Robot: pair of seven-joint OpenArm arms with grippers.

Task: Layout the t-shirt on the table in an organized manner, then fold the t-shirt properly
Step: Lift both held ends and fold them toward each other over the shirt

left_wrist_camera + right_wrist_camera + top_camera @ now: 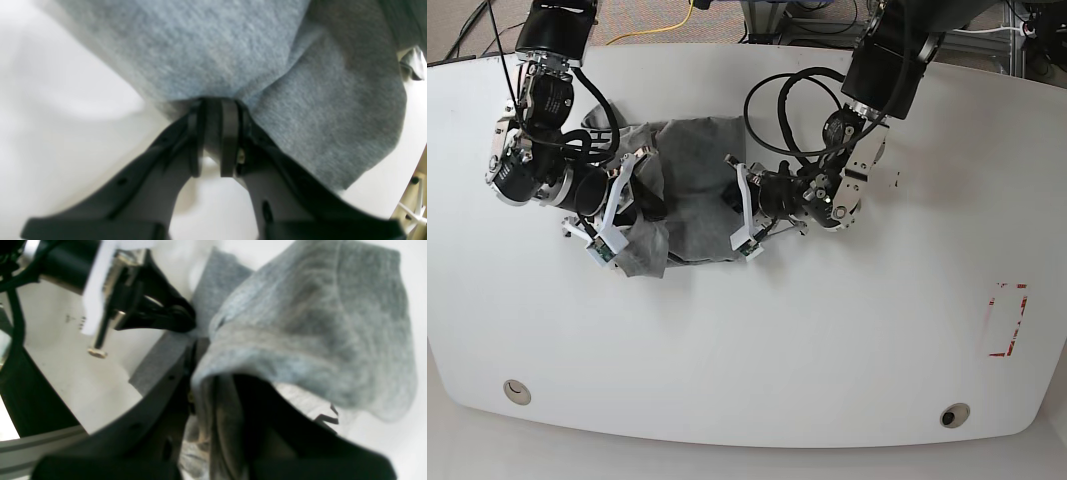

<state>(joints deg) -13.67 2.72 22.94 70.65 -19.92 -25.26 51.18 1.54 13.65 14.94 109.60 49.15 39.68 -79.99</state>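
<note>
The heather-grey t-shirt [692, 190] lies bunched on the white table [827, 350], left of centre towards the back. My left gripper [213, 103] is shut on a fold of its fabric [206, 50]. In the base view that gripper [735, 208] holds the shirt's right edge. My right gripper [200, 373] is shut on the t-shirt [300, 323], which drapes over its fingers, with a bit of dark print [328, 418] showing below. From the base view it [625, 215] grips the shirt's left side. The left gripper [181, 321] also shows in the right wrist view, pinching cloth.
A red dashed rectangle [1007, 320] marks the table at the right. Two round grommet holes [515, 390] [954, 414] sit near the front edge. Black cables [787, 110] loop beside the left arm, over the shirt's far right corner.
</note>
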